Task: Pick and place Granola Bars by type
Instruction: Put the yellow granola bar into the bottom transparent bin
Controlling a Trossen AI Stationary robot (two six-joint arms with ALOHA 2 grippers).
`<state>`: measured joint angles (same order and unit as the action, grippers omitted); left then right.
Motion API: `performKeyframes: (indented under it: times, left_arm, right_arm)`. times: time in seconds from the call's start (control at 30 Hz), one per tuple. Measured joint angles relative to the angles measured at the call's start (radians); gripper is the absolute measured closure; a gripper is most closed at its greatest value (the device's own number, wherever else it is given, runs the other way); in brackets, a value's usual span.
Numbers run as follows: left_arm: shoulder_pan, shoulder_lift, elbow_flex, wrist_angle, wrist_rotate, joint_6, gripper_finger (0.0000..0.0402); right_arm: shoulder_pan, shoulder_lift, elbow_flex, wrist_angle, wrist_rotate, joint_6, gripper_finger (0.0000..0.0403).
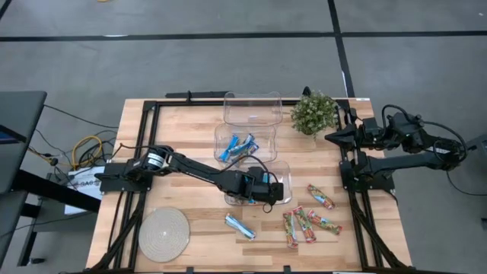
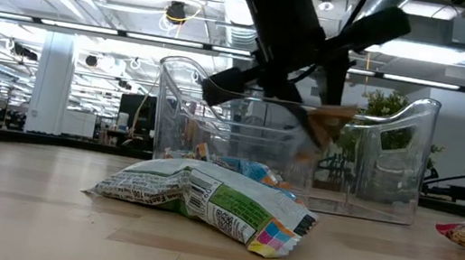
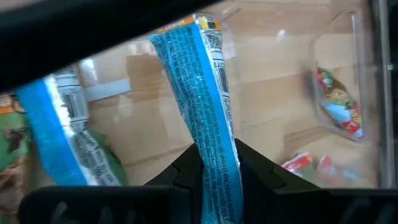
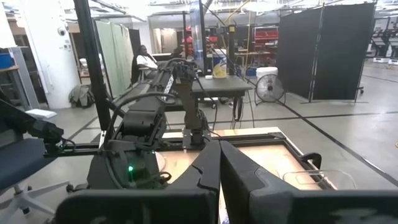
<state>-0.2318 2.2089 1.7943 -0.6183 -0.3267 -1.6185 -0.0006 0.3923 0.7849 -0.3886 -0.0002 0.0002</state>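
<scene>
My left gripper (image 1: 266, 190) reaches into the nearest of three clear bins (image 1: 283, 176) and is shut on a granola bar (image 3: 199, 93) with a blue printed back and a tan-orange edge. In the low view this bar (image 2: 329, 125) hangs inside the bin, above its floor. Another blue-backed bar (image 3: 53, 124) lies in the same bin. The middle bin (image 1: 221, 135) holds blue bars (image 1: 237, 146). One blue bar (image 1: 240, 226) and several red-green-orange bars (image 1: 308, 223) lie loose on the table. My right gripper (image 1: 329, 138) waits shut at the table's right side. My left gripper pinches the bar near one end (image 3: 214, 165) between its two fingers (image 3: 258, 168). The fingers slant downward from the table's left, and the bar runs on past them, along their line. The bar is lifted clear inside the bin, its free end (image 3: 202, 28) away from the gripper.
A small potted plant (image 1: 313, 113) stands at the far right beside the bins. A round woven mat (image 1: 163, 234) lies at the near left. The far bin (image 1: 253, 106) stands behind the middle one. One loose bar (image 2: 204, 199) lies just in front of the nearest bin.
</scene>
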Motion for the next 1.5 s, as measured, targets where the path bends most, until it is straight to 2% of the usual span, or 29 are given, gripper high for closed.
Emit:
performKeyframes:
  times: [0.37,0.8,1.0,1.3,1.5]
  left_arm:
    - [0.023,0.003,0.0,-0.03,0.038,-0.028,0.0335]
    - [0.024,0.003,0.0,-0.057,0.061,-0.028,0.0285]
    - [0.024,0.003,0.0,-0.033,0.079,-0.026,0.0279]
    - [0.024,0.002,0.069,0.001,0.079,0.092,0.0279]
    - [0.024,0.001,0.157,0.001,0.055,0.246,0.0279]
  right_arm:
    - [0.0,0.0,0.0,0.0,0.0,0.0,0.0403]
    - [0.0,0.0,0.0,0.0,0.0,0.0,0.0403]
    - [0.0,0.0,0.0,0.0,0.0,0.0,0.0403]
    - [0.0,0.0,0.0,0.0,0.0,0.0,0.0403]
    - [0.0,0.0,0.0,0.0,0.0,0.0,0.0403]
